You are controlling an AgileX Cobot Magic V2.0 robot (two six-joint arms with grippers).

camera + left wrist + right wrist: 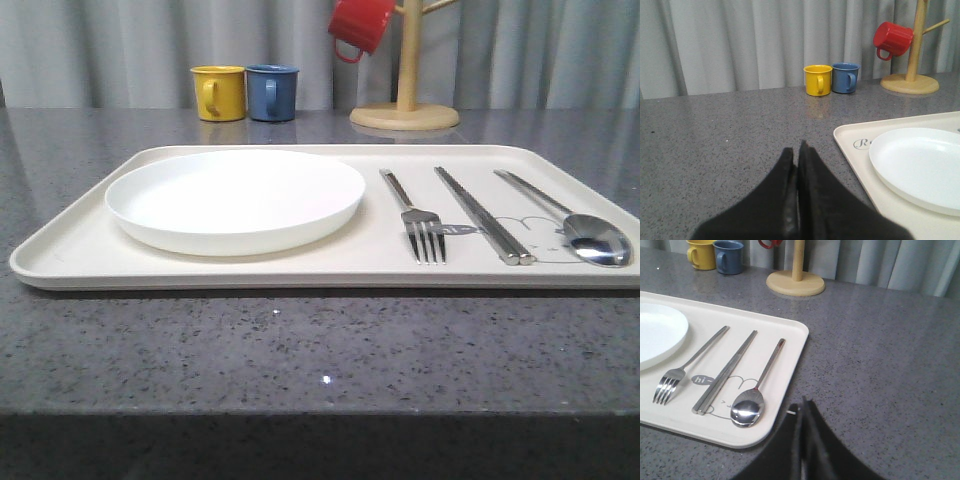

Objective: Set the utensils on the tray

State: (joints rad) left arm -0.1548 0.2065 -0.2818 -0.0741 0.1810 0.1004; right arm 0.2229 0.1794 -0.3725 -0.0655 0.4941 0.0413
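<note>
The cream-white tray [260,272] lies across the grey table. On it, from left to right, rest the round white plate [235,198], the silver fork [415,220], the pair of flat metal chopsticks [482,214] and the long-handled spoon [580,226]. In the right wrist view the fork [687,367], chopsticks [725,372] and spoon [756,390] lie side by side on the tray [785,375]. My right gripper [802,407] is shut and empty over bare table just off the tray's right edge. My left gripper [796,152] is shut and empty over the table left of the tray [852,145] and plate [920,165].
A yellow mug [219,92] and a blue mug [271,92] stand behind the tray. A wooden mug tree [406,100] at the back holds a red mug [360,25]. Grey curtains close off the far side. The table's front edge runs below the tray.
</note>
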